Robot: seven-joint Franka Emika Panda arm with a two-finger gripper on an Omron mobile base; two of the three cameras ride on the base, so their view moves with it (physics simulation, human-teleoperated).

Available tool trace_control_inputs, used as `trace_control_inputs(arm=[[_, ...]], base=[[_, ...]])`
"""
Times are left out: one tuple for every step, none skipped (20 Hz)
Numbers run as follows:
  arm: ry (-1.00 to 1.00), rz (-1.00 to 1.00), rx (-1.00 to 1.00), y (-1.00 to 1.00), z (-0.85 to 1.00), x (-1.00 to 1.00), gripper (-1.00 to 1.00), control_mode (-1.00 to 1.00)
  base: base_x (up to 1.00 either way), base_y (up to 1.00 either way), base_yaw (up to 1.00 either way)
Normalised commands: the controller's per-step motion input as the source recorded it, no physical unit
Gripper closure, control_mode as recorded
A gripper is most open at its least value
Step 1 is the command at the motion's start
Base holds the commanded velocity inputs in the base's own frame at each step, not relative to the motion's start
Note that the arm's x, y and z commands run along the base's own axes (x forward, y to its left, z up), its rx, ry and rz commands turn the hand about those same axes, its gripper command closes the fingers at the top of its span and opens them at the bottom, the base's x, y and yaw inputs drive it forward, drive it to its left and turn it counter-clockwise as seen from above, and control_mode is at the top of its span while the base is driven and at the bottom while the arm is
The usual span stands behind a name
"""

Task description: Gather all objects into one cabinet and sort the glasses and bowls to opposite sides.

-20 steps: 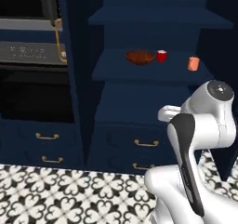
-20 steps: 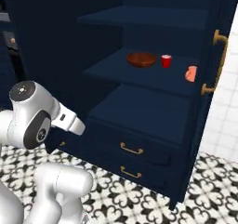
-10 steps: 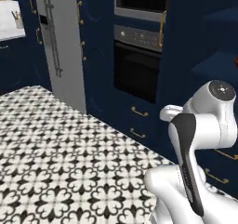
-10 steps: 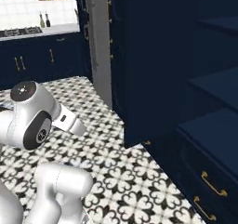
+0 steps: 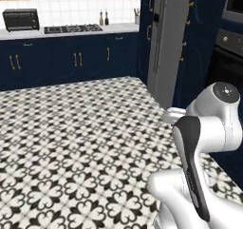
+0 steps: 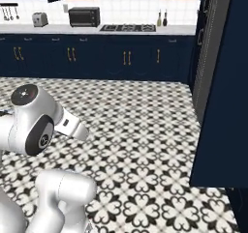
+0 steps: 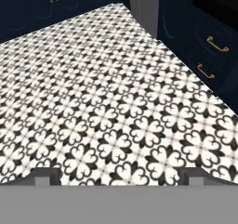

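The objects, the glasses and the bowls are out of view, and so are the cabinet's shelves. My gripper (image 7: 119, 177) hangs over the black-and-white tiled floor (image 7: 107, 93). Its two dark fingertips (image 7: 45, 174) stand far apart at the bottom of the hand view, open, with nothing between them. The white arm (image 5: 211, 128) is folded close above the base and also appears in the right base view (image 6: 34, 125).
Navy lower cabinets with a white counter (image 6: 97, 30) run along the far wall, carrying a black oven box (image 6: 84, 16), a grey toaster (image 6: 39, 19) and a hob (image 5: 71, 28). A steel fridge (image 5: 166, 42) and a wall oven (image 5: 230, 47) stand right. Navy drawers (image 7: 214, 51) are close by.
The whole picture has swung from the open navy shelves, past the oven and fridge, to the far counter wall: the base has turned. The arm keeps its pose and the gripper stays open.
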Motion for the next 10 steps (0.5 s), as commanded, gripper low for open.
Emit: trace_control_inputs(arm=[[0.0, 0.0, 0.0, 0.0, 0.0, 0.0, -1.0, 1.0], [0.0, 0.0, 0.0, 0.0, 0.0, 0.0, -1.0, 1.0], [0.0, 0.0, 0.0, 0.0, 0.0, 0.0, -1.0, 1.0], [0.0, 0.0, 0.0, 0.0, 0.0, 0.0, -1.0, 1.0], [0.0, 0.0, 0.0, 0.0, 0.0, 0.0, -1.0, 1.0], [0.0, 0.0, 0.0, 0.0, 0.0, 0.0, -1.0, 1.0], [0.0, 0.0, 0.0, 0.0, 0.0, 0.0, -1.0, 1.0], [0.0, 0.0, 0.0, 0.0, 0.0, 0.0, -1.0, 1.0], [0.0, 0.0, 0.0, 0.0, 0.0, 0.0, -1.0, 1.0], [0.0, 0.0, 0.0, 0.0, 0.0, 0.0, -1.0, 1.0]], base=[[0.11, 0.0, 0.39], [0.11, 0.0, 0.44], [0.14, 0.0, 0.48], [0.19, 0.0, 0.51], [0.2, 0.0, 0.51], [0.26, 0.0, 0.5], [0.32, 0.01, 0.42], [0.26, 0.0, 0.22], [0.36, 0.0, 0.12], [0.31, 0.0, 0.04]])
